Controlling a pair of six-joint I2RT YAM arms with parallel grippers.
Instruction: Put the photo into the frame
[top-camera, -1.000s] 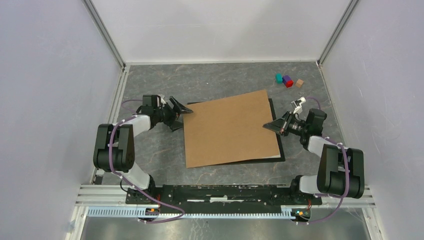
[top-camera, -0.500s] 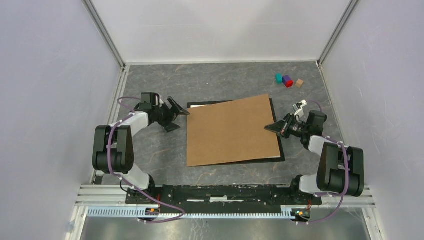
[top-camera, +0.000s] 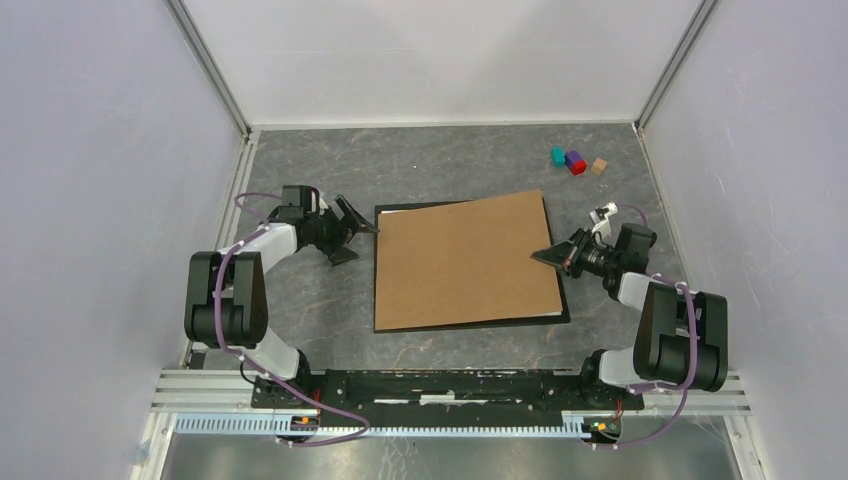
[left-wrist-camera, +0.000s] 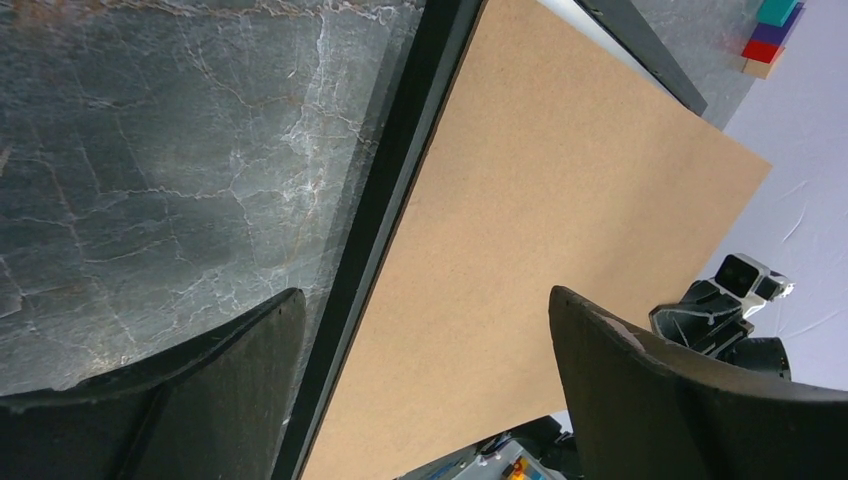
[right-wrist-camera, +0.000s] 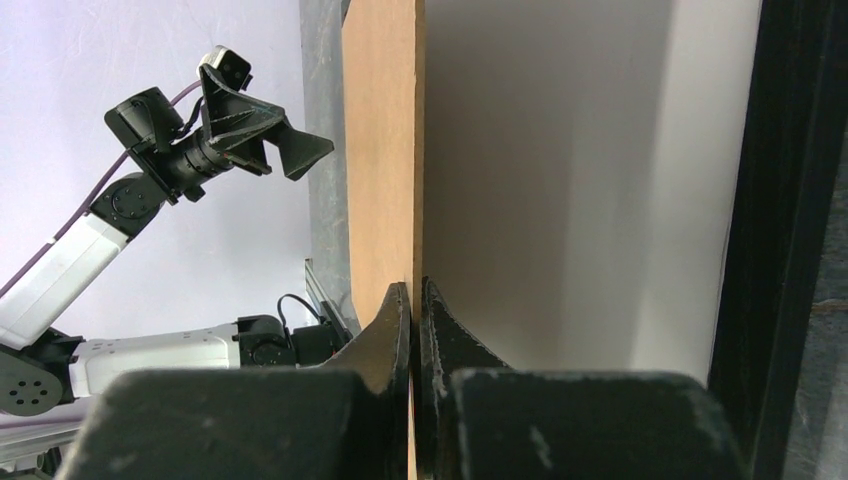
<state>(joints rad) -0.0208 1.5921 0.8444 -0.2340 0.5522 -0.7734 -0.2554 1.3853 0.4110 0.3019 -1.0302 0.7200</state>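
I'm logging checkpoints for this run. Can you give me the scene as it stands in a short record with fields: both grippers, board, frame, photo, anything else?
left gripper: open, by the frame's left edge, holding nothing
right gripper: shut on the backing board's right edge
backing board: brown, lying across the frame and covering most of it
frame: black, only its edges showing around the board
photo: in the frame under the board, its white back partly showing
other: small coloured blocks at the far right corner
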